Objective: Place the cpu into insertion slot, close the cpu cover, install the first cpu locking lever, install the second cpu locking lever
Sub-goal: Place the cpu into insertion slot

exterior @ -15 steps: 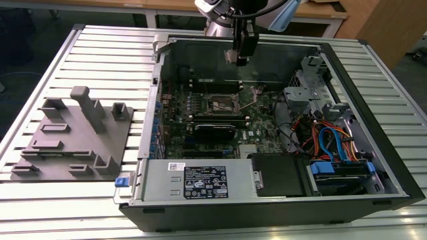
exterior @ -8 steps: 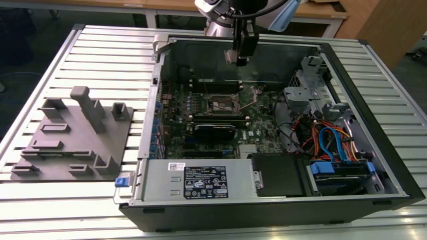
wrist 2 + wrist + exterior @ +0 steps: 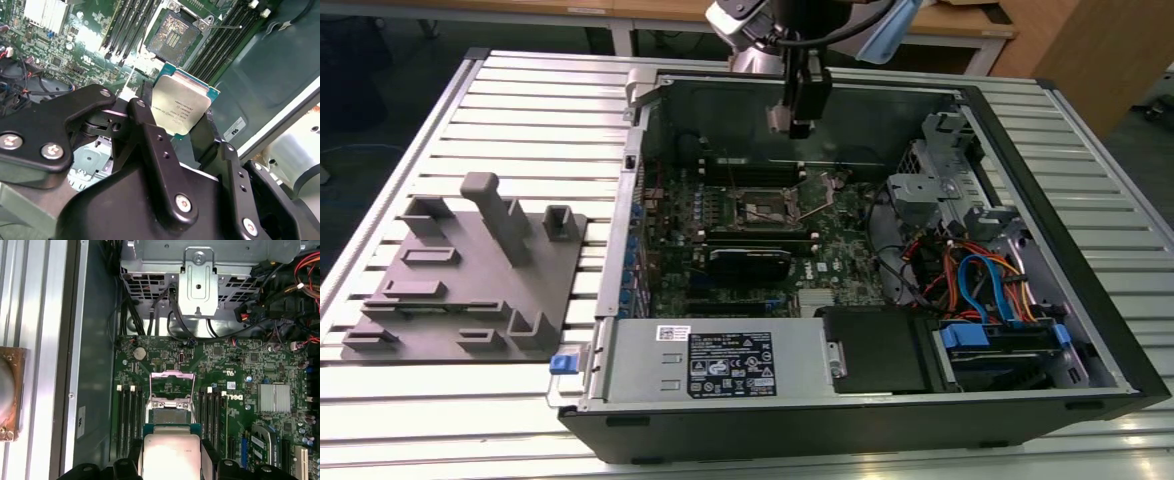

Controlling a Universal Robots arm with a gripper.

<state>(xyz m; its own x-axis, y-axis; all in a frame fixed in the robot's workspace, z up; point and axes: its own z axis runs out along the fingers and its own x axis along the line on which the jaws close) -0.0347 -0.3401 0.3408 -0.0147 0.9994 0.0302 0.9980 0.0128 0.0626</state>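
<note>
Slatted metal tabletop [image 3: 520, 110] carries an open computer case [image 3: 854, 425] lying on its side in the exterior view, with a grey moulded fixture [image 3: 467, 270] on the table to the exterior view's left of it. Inside the case sit the green motherboard [image 3: 720, 235], a labelled power supply [image 3: 720, 362] along the near wall, and a bundle of coloured cables [image 3: 981, 280] at the exterior view's right. The gripper [image 3: 798, 122] hangs over the board, above the insertion slot [image 3: 765, 208]. In the second wrist view the gripper [image 3: 177, 114] has its black fingers [image 3: 150, 130] clamped on opposite edges of the cpu [image 3: 182, 105], held clear above the board; the insertion slot [image 3: 172, 37] lies beyond it, uncovered, its contacts bare. In the first wrist view the cpu [image 3: 171, 455] is just short of the insertion slot [image 3: 170, 416], the cpu cover [image 3: 172, 385] stands raised on the slot's far side, and memory slots [image 3: 129, 410] flank it
</note>
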